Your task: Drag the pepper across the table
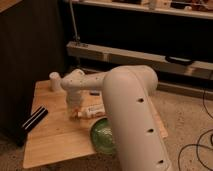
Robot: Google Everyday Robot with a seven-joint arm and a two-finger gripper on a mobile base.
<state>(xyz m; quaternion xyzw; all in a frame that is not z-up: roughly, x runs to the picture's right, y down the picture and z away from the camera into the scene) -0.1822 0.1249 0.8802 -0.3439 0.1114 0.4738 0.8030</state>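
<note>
One camera view is all I have, and my own arm (131, 105) fills much of it. The tool (75, 112) hangs down from the wrist with its tip at the surface of the table (50, 146), toward the far half of the top. Its fingers are drawn together.

The pepper (78, 116) shows as a small orange sliver right at the tool's tip. I can't tell whether it is pinched between the fingers or only pressed under them.

Just beside the tool, on the camera's right, a white labelled bottle (96, 111) lies on its side, close to the pepper. Nearer the camera than the tool sits a green bowl (104, 136), partly behind my arm. Well off to the camera's left of the tool lies a black block (33, 120), and beyond the tool stands a white cup (55, 81).

I judge the approach done: the tool is down on the pepper. The drag itself looks under way, with the pepper mid-table. Bare wood lies to the camera's left of the tool and nearer the camera.
</note>
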